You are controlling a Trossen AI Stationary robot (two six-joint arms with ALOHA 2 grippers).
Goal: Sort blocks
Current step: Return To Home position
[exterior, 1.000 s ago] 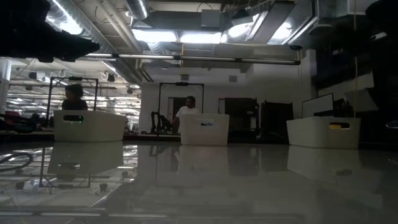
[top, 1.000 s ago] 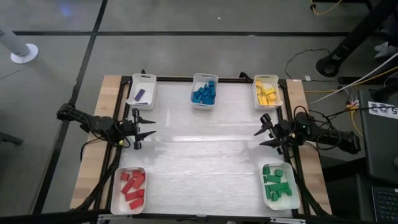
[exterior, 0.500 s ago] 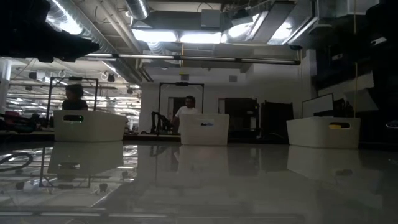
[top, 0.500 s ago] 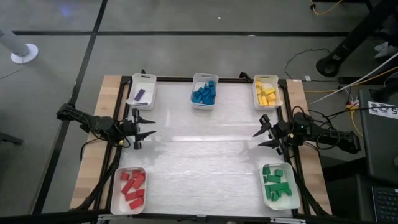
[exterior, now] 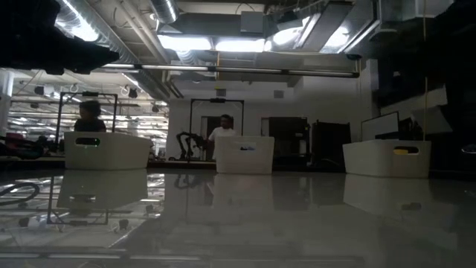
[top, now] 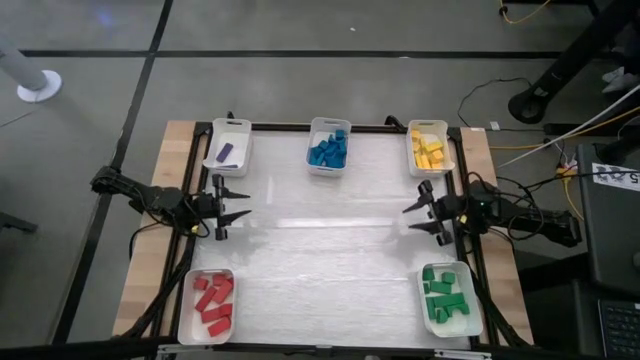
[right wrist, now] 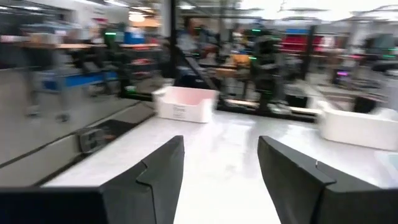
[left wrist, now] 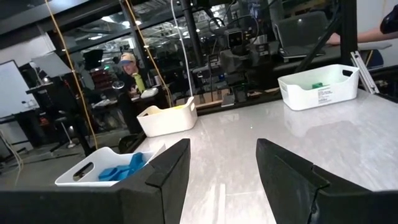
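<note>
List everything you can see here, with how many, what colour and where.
trays: five, white, three along the high view's top edge of the table, two at its bottom corners
purple block: one, top-left tray
blue blocks: several, top-middle tray
yellow blocks: several, top-right tray
red blocks: several, bottom-left tray
green blocks: several, bottom-right tray
table: one, white top
people: at least two, in the room beyond the table
left gripper: one, dark, left edge, jaws open, empty
right gripper: one, dark, right edge, jaws open, empty

Five trays [top: 236, 135] held the blocks [top: 329, 152]: three stood along the far edge of the table [top: 330, 260], one in each near corner.
</note>
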